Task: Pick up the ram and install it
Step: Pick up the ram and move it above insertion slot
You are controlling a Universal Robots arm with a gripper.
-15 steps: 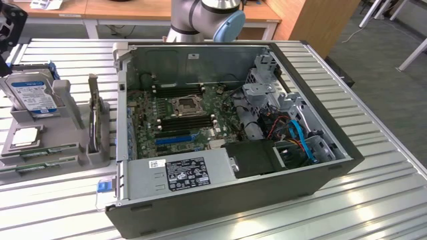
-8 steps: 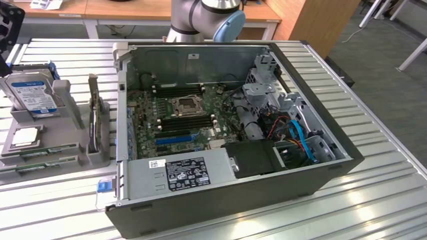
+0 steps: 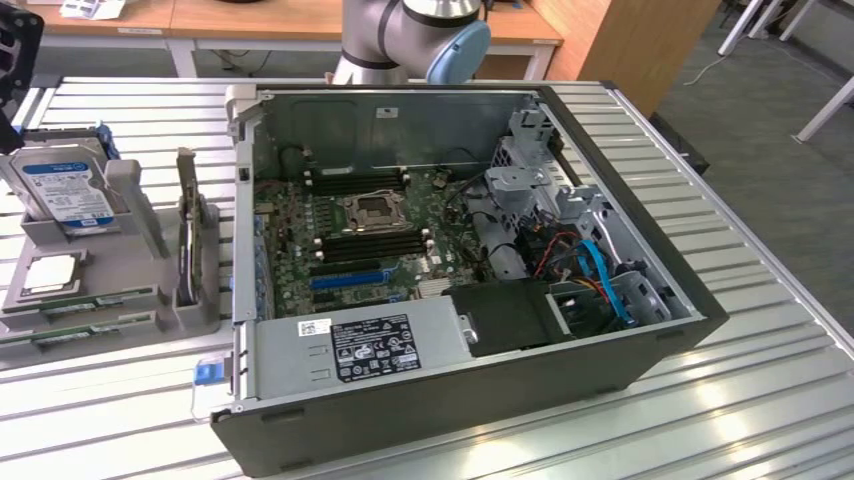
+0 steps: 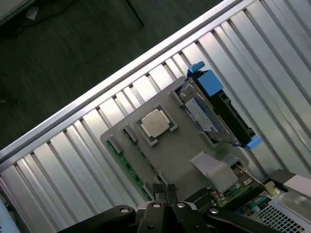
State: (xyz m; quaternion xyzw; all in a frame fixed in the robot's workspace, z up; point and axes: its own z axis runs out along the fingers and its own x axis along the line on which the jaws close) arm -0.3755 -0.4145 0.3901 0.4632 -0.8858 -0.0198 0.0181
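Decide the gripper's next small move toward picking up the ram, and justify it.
Probably open the gripper: it hangs shut above the grey holder, holding nothing, and the ram lies in the holder's edge slot close by.

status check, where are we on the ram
Gripper shut, empty, above the tray. Ram in its tray slot, not yet picked. CPU and hard drive on same tray, off the ram.
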